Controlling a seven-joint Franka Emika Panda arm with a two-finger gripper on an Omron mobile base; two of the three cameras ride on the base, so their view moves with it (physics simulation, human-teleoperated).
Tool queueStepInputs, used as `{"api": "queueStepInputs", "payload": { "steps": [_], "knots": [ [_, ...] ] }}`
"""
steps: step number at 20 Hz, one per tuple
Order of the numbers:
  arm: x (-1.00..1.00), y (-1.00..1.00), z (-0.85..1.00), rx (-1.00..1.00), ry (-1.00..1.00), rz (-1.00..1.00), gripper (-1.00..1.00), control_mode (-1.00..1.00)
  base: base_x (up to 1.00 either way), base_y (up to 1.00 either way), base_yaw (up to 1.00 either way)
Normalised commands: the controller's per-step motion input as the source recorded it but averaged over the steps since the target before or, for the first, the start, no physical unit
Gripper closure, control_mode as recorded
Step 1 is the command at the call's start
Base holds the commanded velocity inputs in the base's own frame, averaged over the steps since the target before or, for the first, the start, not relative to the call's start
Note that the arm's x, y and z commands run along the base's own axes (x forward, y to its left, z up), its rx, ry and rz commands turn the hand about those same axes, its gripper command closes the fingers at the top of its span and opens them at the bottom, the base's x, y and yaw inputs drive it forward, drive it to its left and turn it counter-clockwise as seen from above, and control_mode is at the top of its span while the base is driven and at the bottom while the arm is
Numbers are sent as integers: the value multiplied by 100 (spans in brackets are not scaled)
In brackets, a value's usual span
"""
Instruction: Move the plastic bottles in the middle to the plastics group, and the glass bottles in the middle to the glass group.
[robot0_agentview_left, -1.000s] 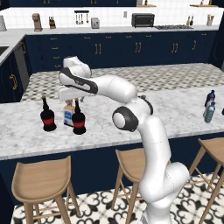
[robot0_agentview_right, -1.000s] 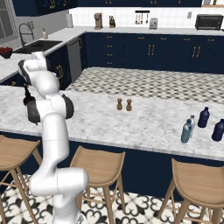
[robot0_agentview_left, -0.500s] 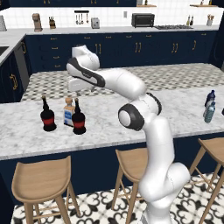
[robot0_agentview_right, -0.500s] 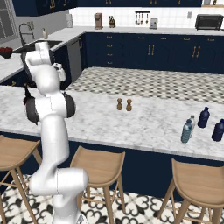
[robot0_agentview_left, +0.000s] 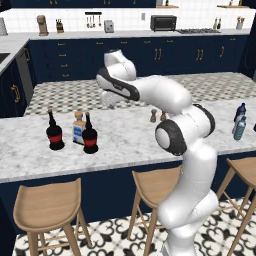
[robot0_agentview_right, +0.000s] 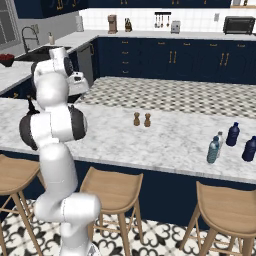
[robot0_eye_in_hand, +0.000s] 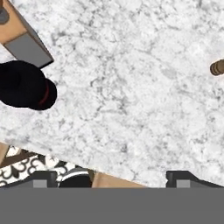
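Two black red-banded glass bottles (robot0_agentview_left: 90, 135) and (robot0_agentview_left: 54, 132) stand at 9 o'clock on the marble counter (robot0_agentview_left: 130, 145), flanking a squat tan square bottle (robot0_agentview_left: 78, 128); contents unreadable. The teal plastic bottle (robot0_agentview_left: 239, 128) and a pale one (robot0_agentview_right: 219, 143) stand at 3 o'clock beside two navy bottles (robot0_agentview_right: 232, 134). Sorting looks complete.

Gripper (robot0_eye_in_hand: 111, 179): jaws wide, empty, above bare counter right of the glass trio.

Risk: the arm's next swing may clip a long neck and topple the bottle. Brown shakers (robot0_agentview_left: 157, 116) sit mid-counter.
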Motion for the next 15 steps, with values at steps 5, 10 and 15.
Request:
{"api": "queueStepInputs", "payload": {
  "steps": [5, 10, 15],
  "knots": [
    [-100, -83, -18, 9, -24, 1, -100, -100, 0, 0, 0],
    [-100, -67, 0, 2, -16, 0, -100, -100, 0, 0, 0],
    [-100, -55, 19, 4, 0, -6, -100, -100, 0, 0, 0]
  ]
}}
